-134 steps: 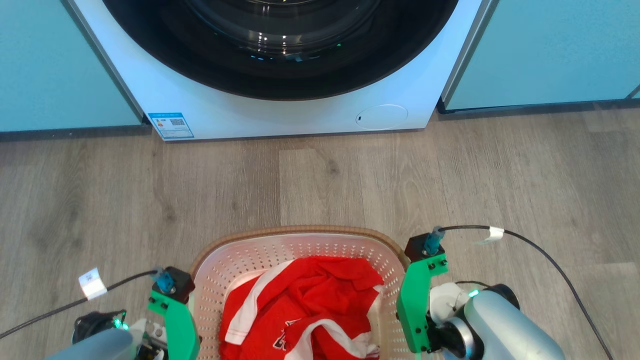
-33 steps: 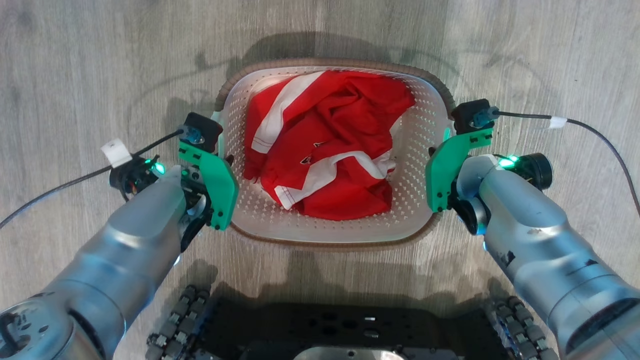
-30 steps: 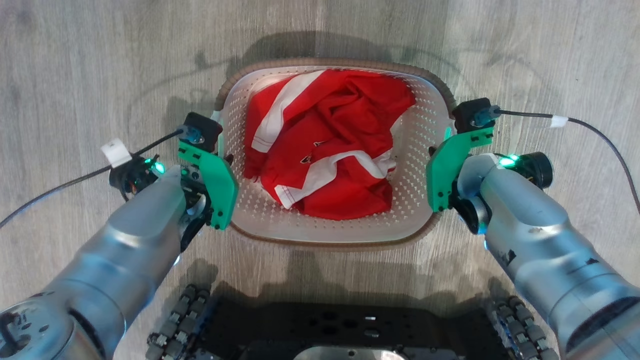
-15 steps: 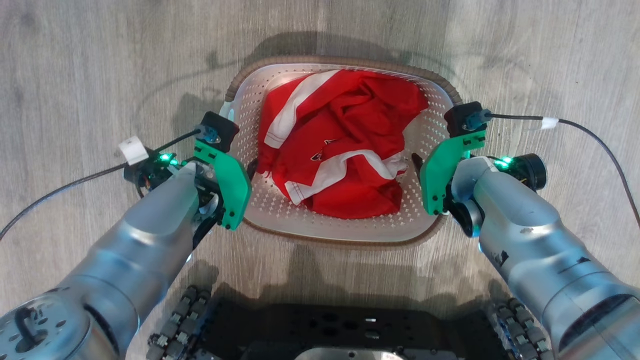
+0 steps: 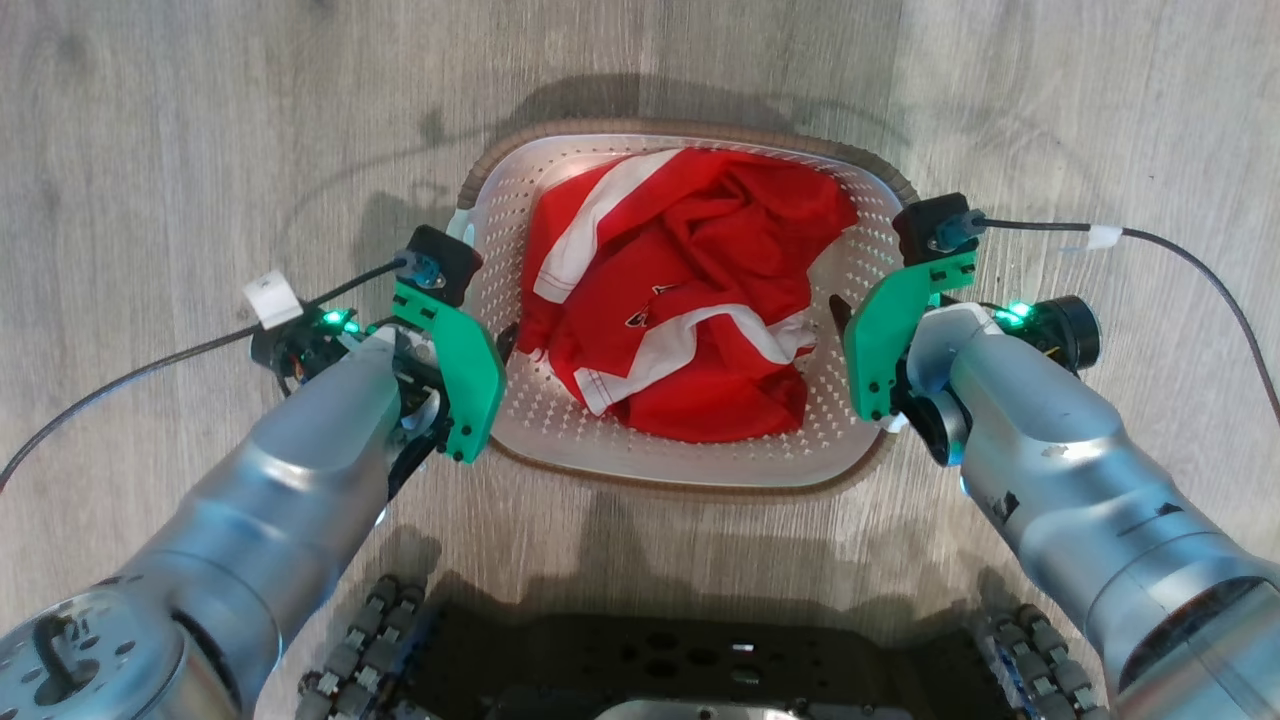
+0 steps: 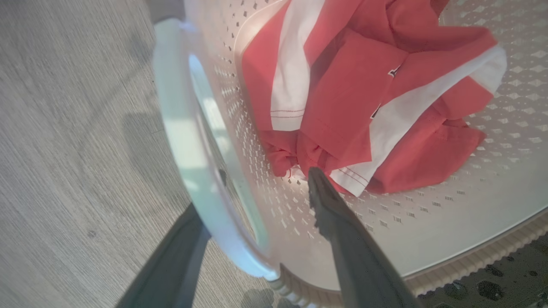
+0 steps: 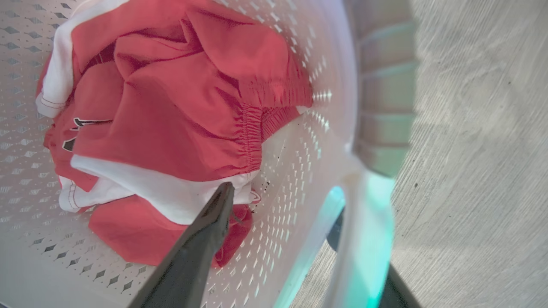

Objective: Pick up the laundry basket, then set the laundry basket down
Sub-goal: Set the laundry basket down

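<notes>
Both pincers gape wide, holding nothing: left gripper (image 6: 261, 192) and right gripper (image 7: 282, 205) each straddle a side wall of the laundry basket (image 5: 600, 452), set on the floor (image 5: 200, 150) near the robot. Pulling away crookedly, an inner finger (image 7: 205, 239) might snag the red garment (image 5: 690, 290) or, seemingly, hook a handle (image 6: 188, 141).

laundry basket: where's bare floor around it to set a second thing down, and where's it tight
Bare wood floor lies on the far side of the laundry basket. Tight: the left gripper and right gripper straddle the handles, and red clothes cover most of its bottom.
</notes>
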You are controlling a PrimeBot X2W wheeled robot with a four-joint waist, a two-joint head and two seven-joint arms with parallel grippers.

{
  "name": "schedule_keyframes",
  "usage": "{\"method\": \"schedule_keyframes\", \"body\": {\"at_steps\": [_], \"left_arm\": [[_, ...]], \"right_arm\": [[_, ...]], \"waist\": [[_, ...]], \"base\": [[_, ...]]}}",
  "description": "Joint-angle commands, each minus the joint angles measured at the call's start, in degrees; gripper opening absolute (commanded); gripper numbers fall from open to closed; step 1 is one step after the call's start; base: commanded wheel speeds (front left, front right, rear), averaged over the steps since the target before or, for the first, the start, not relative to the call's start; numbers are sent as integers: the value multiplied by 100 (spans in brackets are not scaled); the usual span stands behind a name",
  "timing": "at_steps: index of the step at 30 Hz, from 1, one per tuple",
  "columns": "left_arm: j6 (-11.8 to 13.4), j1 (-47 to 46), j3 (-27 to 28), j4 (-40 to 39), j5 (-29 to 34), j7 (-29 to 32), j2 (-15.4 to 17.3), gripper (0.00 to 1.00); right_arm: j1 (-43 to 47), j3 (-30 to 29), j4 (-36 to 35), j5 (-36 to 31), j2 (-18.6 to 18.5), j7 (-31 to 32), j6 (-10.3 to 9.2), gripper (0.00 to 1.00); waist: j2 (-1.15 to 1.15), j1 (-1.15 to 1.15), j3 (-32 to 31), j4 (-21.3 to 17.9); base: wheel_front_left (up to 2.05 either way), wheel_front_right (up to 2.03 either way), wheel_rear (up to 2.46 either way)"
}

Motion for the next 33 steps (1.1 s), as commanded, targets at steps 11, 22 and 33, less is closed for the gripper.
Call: {"method": "schedule_keyframes", "body": {"at_steps": [11,22,33], "left_arm": [[-35,294,37,47,-167,93,199,100],[-35,606,37,224,-320,-30,309,100],[-35,912,78,536,-485,-714,413,100]], "right_arm": [[242,197,9,131,134,-136,39,100],[483,415,-184,431,134,-74,39,100],[812,593,-152,737,134,-178,39,100]], "waist": [[0,0,-325,-55],[0,0,-978,-181],[0,0,-1870,-314]], "base": [[0,0,0],[0,0,0],[0,0,0]]}}
